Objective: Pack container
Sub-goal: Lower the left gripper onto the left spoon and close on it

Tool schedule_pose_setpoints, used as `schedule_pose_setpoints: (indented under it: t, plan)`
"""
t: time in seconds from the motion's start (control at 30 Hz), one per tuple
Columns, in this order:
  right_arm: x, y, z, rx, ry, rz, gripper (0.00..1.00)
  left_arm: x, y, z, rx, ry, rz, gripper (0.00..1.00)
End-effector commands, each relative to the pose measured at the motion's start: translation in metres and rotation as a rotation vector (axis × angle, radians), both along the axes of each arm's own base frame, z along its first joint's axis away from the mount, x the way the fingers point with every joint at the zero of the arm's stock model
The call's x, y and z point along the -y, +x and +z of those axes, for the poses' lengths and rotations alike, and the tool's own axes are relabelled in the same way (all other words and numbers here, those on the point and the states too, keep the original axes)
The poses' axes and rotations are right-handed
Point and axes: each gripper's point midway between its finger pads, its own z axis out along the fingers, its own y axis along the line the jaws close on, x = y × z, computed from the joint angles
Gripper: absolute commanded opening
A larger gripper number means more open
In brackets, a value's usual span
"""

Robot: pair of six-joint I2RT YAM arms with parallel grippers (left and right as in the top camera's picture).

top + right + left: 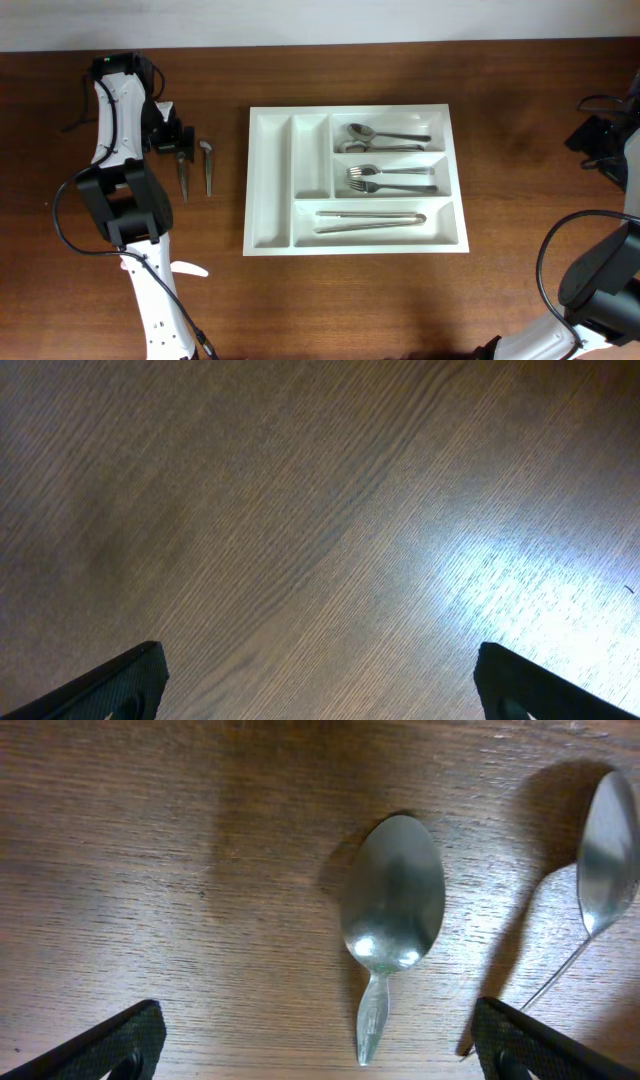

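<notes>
The white cutlery tray [270,180] lies in the middle of the table. Its three wide compartments hold spoons [385,135], forks [385,178] and long pieces [370,219]; the two narrow ones are bare. Two loose spoons [183,172] [208,165] lie side by side left of the tray. My left gripper [175,140] is open and hovers just over them. In the left wrist view one spoon [392,910] lies between the open fingers [320,1050] and the other spoon [607,850] is at the right. My right gripper [598,140] [320,680] is open and empty over bare wood at the far right.
The table is dark brown wood [520,100]. Black cables hang near both arm bases at the left and right edges. The back table edge runs along the top of the overhead view.
</notes>
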Motion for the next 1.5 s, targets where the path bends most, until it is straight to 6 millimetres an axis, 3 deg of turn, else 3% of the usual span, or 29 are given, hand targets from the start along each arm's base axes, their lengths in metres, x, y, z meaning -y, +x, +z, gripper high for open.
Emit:
schedule_pose_setpoints:
  t: [0.0,0.6,1.07,1.47]
  plan:
    - [0.002,0.004,0.005,0.013,-0.009,-0.001,0.99,-0.002,0.000,-0.005,-0.007,0.009,0.012,1.00]
    - [0.002,0.004,0.005,0.012,-0.009,0.000,0.99,0.011,0.008,-0.012,0.002,0.080,-0.046,0.99]
    - [0.002,0.004,0.005,0.012,-0.009,-0.001,0.98,0.013,-0.006,-0.034,-0.059,0.075,-0.023,0.99]
    - [0.002,0.004,0.005,0.013,-0.009,-0.001,0.99,0.015,-0.002,-0.036,-0.040,0.053,-0.015,1.00]
